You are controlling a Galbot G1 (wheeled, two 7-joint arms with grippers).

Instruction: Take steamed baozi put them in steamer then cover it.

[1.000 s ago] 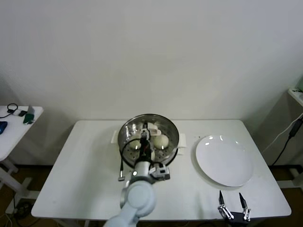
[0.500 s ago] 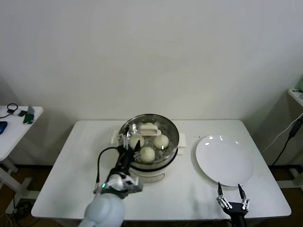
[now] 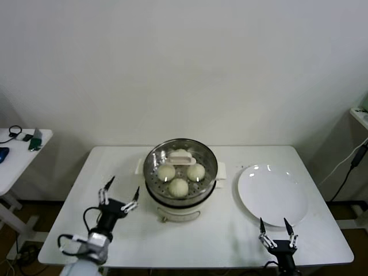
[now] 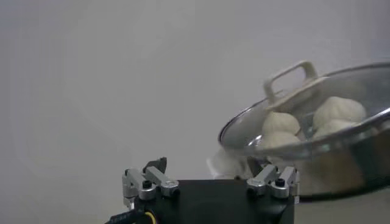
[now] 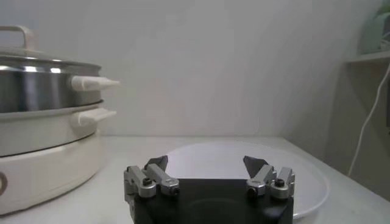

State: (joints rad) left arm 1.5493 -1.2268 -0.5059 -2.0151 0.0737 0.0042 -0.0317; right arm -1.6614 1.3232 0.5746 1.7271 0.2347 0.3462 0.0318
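Note:
The steamer (image 3: 181,198) stands mid-table on its cream base, with the glass cover (image 3: 179,153) lying on top of it. Through the glass I see several cream baozi (image 3: 179,187) on the perforated tray. My left gripper (image 3: 124,185) hovers open and empty to the steamer's left, apart from it. In the left wrist view the cover (image 4: 291,76), the baozi (image 4: 339,111) and the steamer (image 4: 347,164) lie beyond the open left gripper (image 4: 207,164). My right gripper (image 3: 273,221) stands open and empty near the front edge; its wrist view shows the right gripper (image 5: 205,163) and the steamer (image 5: 36,91).
A large white plate (image 3: 271,194) lies bare to the right of the steamer, just beyond the right gripper, and shows as the plate (image 5: 244,159) in the right wrist view. A small side table (image 3: 17,158) with small items stands off to the far left.
My left arm has drawn back from over the steamer to the table's left front, and its gripper has opened, leaving the cover on the pot. The right gripper shifted slightly.

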